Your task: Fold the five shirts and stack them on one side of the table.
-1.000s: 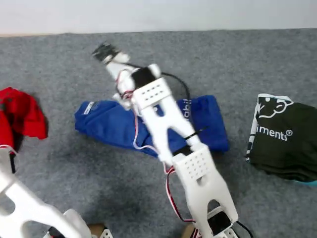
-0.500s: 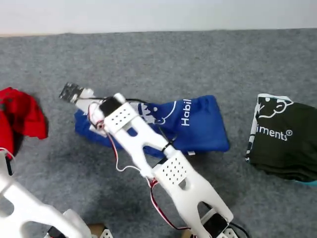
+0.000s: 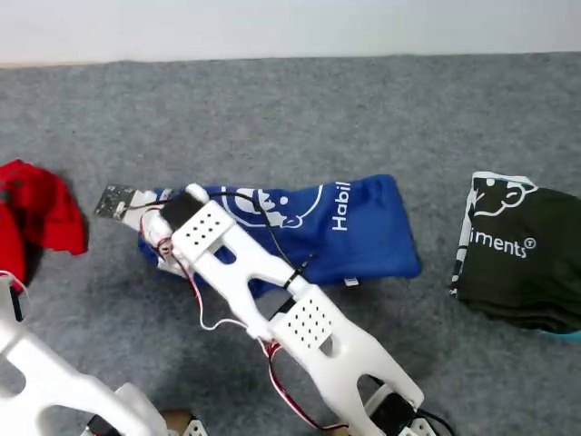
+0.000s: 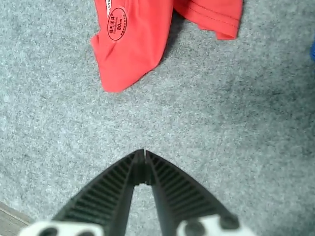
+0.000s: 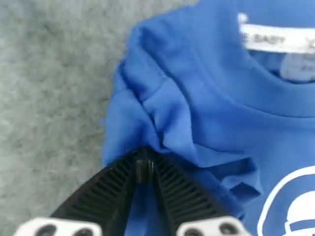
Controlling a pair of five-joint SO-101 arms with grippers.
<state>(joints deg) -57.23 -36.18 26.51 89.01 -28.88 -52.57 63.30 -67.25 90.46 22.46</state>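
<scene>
The blue shirt (image 3: 363, 227) lies flat in the middle of the grey desk (image 3: 363, 109). Its long axis runs left to right, and its collar end with the neck label points left. The right arm (image 3: 272, 300) crosses the shirt's near edge from the near side to that left end. There the right hand (image 5: 142, 164) has its fingers closed tip to tip, set against a bunched fold beside the collar. Whether any cloth is caught between the tips cannot be told. The left hand (image 4: 144, 155) is also closed tight and holds nothing. It hangs over bare desk just near of the crumpled red shirt (image 3: 36, 213) at the left edge. A folded dark shirt (image 3: 522, 263) with white print sits at the right edge, well apart from the blue one.
</scene>
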